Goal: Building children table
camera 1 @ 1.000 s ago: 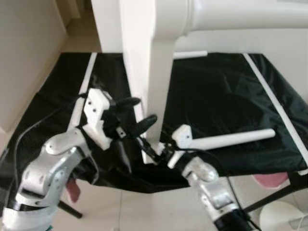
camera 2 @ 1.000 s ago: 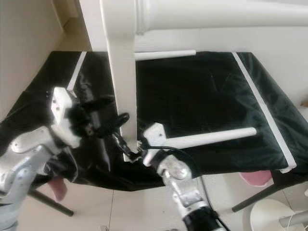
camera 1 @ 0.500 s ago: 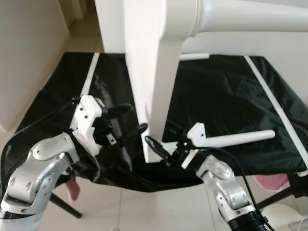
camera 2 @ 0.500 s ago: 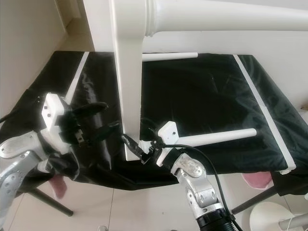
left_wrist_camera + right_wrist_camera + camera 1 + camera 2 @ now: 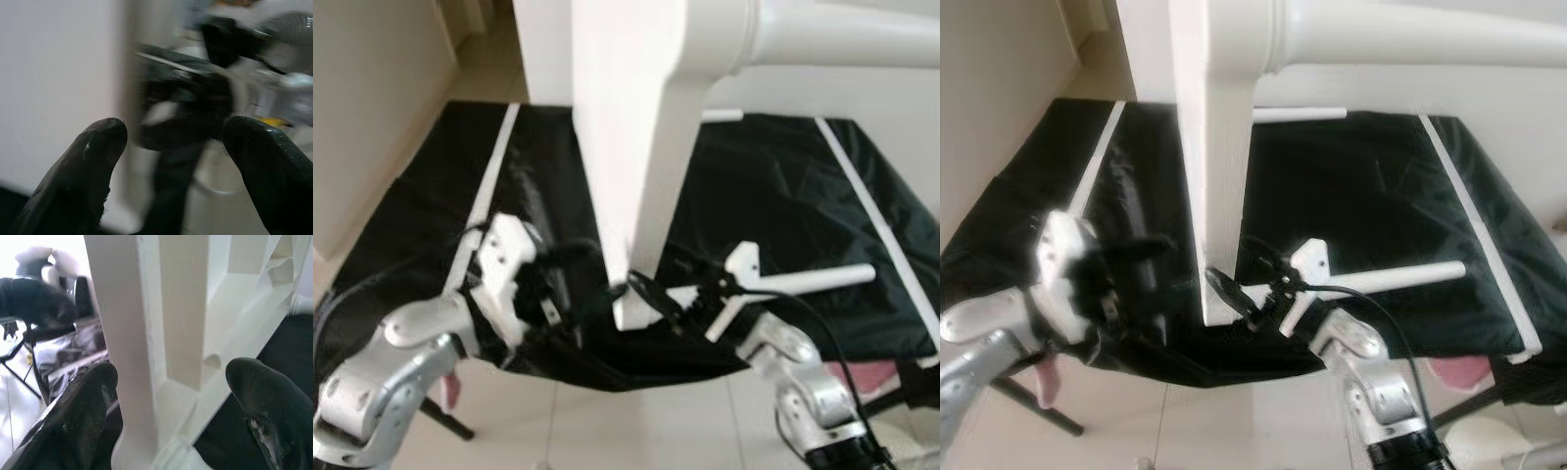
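At the front edge of the black-covered counter (image 5: 773,206), a tall white table part (image 5: 631,147) stands on end, its foot resting on the cloth near the middle of that edge. Its long axis runs straight up, with a round bar branching off near the top.

My right claw (image 5: 1234,299) sits just beside the foot of this part, fingers spread wide; in the right wrist view the white upright and its ribbed inner face stand between my 2 fingertips (image 5: 88,396), not yet pinched. My left claw (image 5: 578,284) is on the other side of the foot, also spread wide, with the white face just beside 1 fingertip (image 5: 98,147) there.

A loose white leg (image 5: 803,282) lies flat on the cloth toward the right edge, its long axis pointing across the counter.

I judge my right claw the nearer one: the upright lies directly ahead of it, but it is drawing back from the foot, still open, while my left claw comes up to it.
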Controlling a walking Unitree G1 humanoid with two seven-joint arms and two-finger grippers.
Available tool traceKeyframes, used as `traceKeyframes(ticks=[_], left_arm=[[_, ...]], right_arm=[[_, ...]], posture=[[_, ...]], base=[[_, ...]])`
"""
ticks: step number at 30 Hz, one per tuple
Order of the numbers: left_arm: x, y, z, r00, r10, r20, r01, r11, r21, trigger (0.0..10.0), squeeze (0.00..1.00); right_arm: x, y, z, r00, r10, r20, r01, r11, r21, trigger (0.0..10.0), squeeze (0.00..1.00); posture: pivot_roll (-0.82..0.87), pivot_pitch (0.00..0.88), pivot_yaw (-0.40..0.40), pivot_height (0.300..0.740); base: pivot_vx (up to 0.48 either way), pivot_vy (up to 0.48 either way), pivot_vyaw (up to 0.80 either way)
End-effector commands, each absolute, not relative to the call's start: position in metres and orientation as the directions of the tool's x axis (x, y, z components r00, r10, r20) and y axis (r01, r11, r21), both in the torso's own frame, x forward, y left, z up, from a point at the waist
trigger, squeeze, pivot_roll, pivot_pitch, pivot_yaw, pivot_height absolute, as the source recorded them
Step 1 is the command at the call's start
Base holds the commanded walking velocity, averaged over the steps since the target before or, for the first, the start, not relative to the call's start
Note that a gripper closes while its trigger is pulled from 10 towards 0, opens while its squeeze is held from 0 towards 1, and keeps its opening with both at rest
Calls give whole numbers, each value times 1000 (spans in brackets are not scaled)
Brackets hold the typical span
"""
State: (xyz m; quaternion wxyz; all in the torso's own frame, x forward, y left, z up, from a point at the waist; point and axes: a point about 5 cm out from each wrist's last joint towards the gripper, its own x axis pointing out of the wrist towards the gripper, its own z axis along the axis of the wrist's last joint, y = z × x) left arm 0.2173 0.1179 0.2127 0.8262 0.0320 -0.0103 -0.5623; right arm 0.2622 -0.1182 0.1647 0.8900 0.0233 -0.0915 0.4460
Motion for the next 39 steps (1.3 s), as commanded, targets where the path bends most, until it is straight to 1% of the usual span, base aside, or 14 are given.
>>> traceKeyframes(ticks=[1, 2, 4, 8, 9, 12, 13, 15, 18, 21, 26, 33, 36, 39], left_arm=[[213, 110, 212, 332, -943, -19, 942, 331, 54, 10000, 0], [214, 109, 212, 332, -943, -16, 942, 331, 56, 10000, 0], [216, 108, 215, 342, -940, 3, 938, 342, 66, 10000, 0], [217, 108, 216, 345, -938, 6, 936, 345, 67, 10000, 0], [217, 108, 216, 349, -937, 9, 935, 349, 67, 10000, 0], [214, 110, 217, 356, -934, 10, 933, 356, 57, 10000, 0], [214, 110, 217, 356, -934, 10, 933, 356, 57, 10000, 0], [213, 107, 216, 345, -939, 7, 938, 345, 44, 10000, 0], [212, 104, 214, 310, -951, -1, 950, 310, 25, 10000, 0], [211, 102, 208, 283, -958, -35, 959, 283, 15, 10000, 0], [209, 103, 195, 280, -952, -123, 960, 278, 27, 10000, 0], [208, 103, 186, 281, -943, -176, 960, 278, 39, 10000, 0], [208, 102, 187, 278, -945, -172, 960, 276, 39, 10000, 0], [208, 101, 195, 274, -951, -144, 962, 271, 40, 10000, 0]], right_arm=[[261, -122, 165, 583, 793, 175, -799, 599, -51, 10000, 0], [261, -124, 165, 592, 787, 173, -792, 608, -55, 10000, 0], [259, -121, 161, 660, 716, 228, -717, 691, -95, 10000, 0], [257, -120, 160, 675, 697, 244, -696, 711, -105, 10000, 0], [253, -117, 156, 693, 672, 260, -667, 735, -121, 10000, 0], [232, -116, 144, 678, 699, 228, -694, 711, -114, 10000, 0], [232, -116, 144, 678, 699, 228, -694, 711, -114, 10000, 0], [232, -138, 140, 681, 717, 151, -711, 696, -100, 10000, 0], [244, -162, 144, 720, 687, 101, -679, 727, -104, 10000, 0], [249, -167, 143, 729, 682, 56, -673, 730, -116, 10000, 0], [253, -168, 136, 728, 685, -30, -685, 723, -96, 10000, 0], [262, -157, 130, 721, 688, -83, -693, 718, -74, 10000, 0], [269, -145, 129, 707, 702, -86, -707, 704, -67, 10000, 0], [277, -123, 129, 670, 738, -79, -743, 668, -55, 10000, 0]], posture=[[28, 80, -33, 740], [28, 80, -33, 740], [27, 79, -36, 740], [27, 79, -36, 740], [29, 81, -39, 740], [25, 86, -34, 740], [25, 86, -34, 740], [11, 87, -26, 740], [9, 87, -24, 740], [4, 85, -20, 740], [3, 81, -19, 740], [3, 78, -19, 740], [10, 73, -22, 740], [19, 66, -26, 740]], base=[[0, 0, 0], [0, 0, 0], [0, 0, 0], [0, 0, 0], [0, 0, 0], [0, 0, 0], [0, 0, 0], [0, 0, 0], [0, 0, 0], [0, 0, 0], [0, 0, 0], [0, 0, 0], [0, 0, 0], [0, 0, 0]])
